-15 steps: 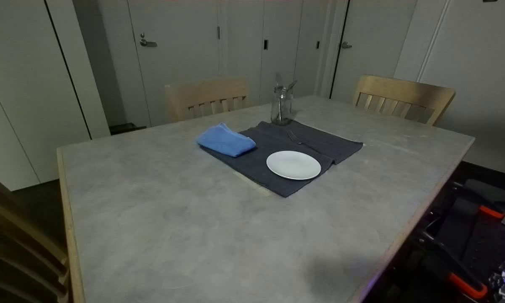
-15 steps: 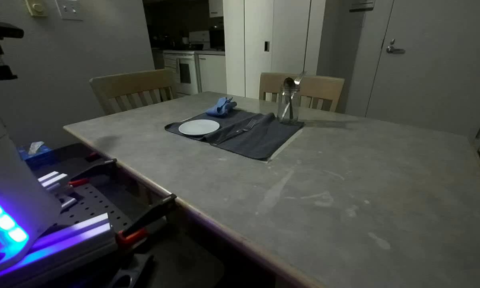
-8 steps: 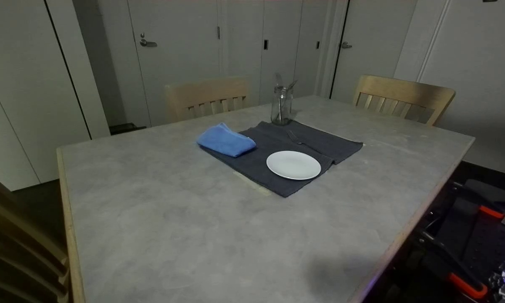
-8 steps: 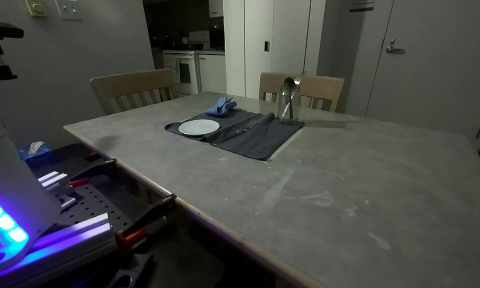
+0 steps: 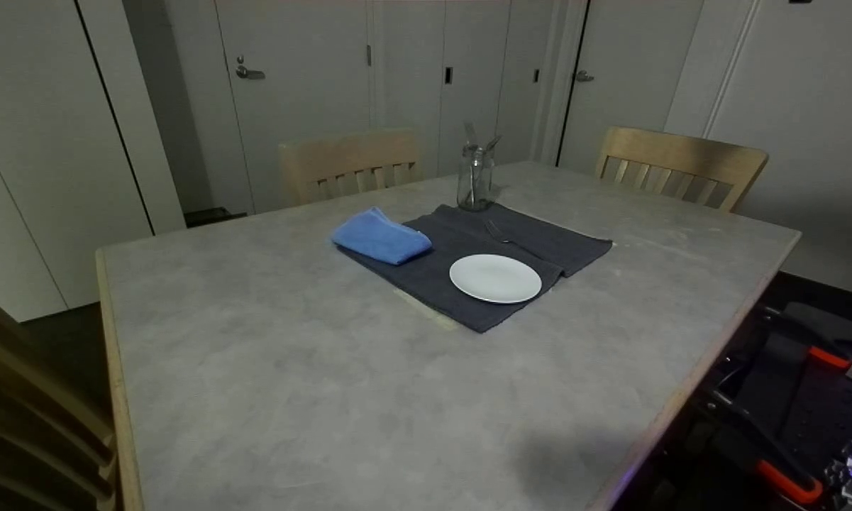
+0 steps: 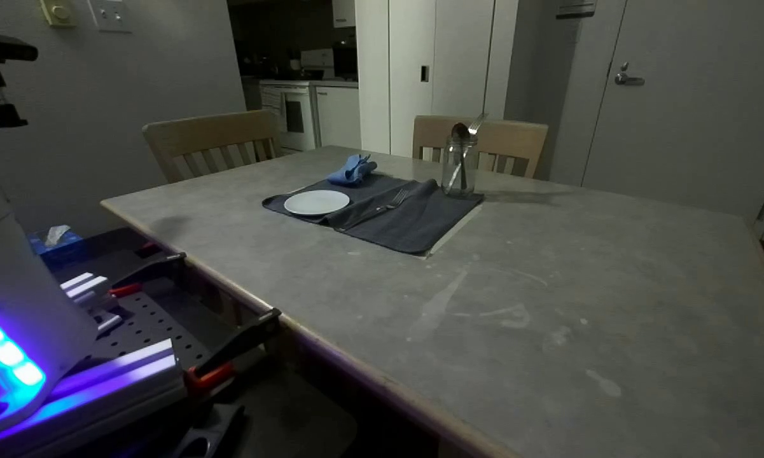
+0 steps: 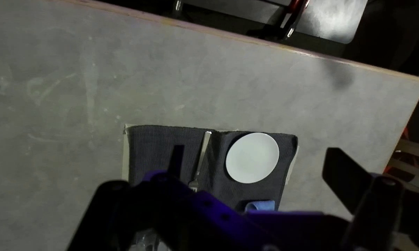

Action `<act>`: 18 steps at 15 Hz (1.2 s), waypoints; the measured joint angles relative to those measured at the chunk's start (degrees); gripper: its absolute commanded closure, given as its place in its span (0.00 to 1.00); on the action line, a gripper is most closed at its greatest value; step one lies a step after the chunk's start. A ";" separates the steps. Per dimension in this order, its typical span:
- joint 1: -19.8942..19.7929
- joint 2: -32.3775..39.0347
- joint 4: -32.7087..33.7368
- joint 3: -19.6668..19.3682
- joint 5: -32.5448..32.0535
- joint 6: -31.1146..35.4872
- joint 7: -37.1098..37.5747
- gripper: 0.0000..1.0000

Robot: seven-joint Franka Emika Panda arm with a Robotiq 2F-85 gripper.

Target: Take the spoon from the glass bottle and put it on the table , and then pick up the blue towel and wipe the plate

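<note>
A clear glass bottle stands upright at the mat's far corner. A dark spoon and a fork stick out of its mouth. The bottle shows partly behind my gripper in the wrist view. The folded blue towel lies on the mat's corner; only its edge shows in the wrist view. The white plate lies flat on the mat. My gripper is open and empty, with its fingers wide apart, high above the mat. No exterior view clearly shows it.
A dark grey mat with a raised fold lies on the grey table. Another fork lies on the mat beside the plate. Wooden chairs stand around the table. Clamps grip the table edge near the robot base.
A small dark shape at the top right edge of an exterior view has shifted slightly left. The bottle, spoon, towel and plate have not moved.
</note>
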 measured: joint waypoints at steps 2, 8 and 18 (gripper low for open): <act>1.79 2.30 1.12 0.55 0.00 1.13 -1.62 0.00; 3.41 14.96 7.98 4.37 -0.37 9.82 -2.56 0.00; 3.31 26.63 16.52 5.77 2.22 12.37 -7.35 0.00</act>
